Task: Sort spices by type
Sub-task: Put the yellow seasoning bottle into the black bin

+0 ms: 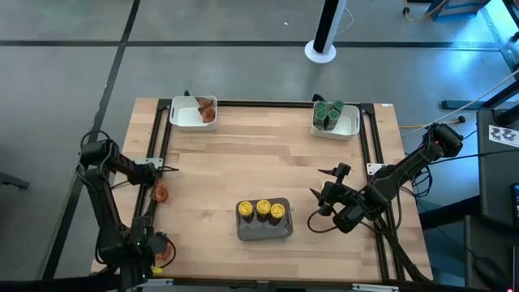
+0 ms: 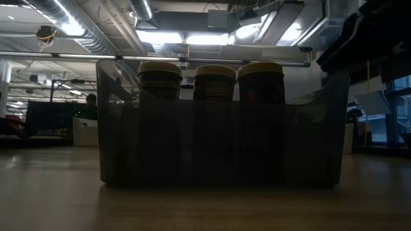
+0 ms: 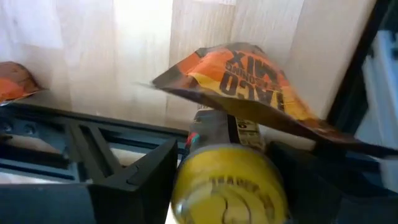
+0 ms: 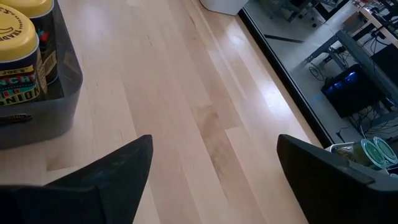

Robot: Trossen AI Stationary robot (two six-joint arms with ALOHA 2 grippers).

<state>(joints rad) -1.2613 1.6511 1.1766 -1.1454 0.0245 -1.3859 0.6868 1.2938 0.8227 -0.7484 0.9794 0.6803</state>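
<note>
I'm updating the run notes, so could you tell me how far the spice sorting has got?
Mostly done: three yellow-lidded jars fill the grey tray, green-lidded jars and packets sit in white trays. The left gripper holds a yellow-lidded jar; loose packets remain.

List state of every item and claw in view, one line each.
grey tray: on table near front edge, holds three jars.
yellow-lidded jars: three upright in a row, lids on.
left claw: shut on a yellow-lidded jar, at table's left-front corner.
loose packet: lying at table's left edge.
left white tray: holds reddish-orange packets.
right white tray: holds green-lidded jars, upright.
right claw: open, empty, right of grey tray.
</note>
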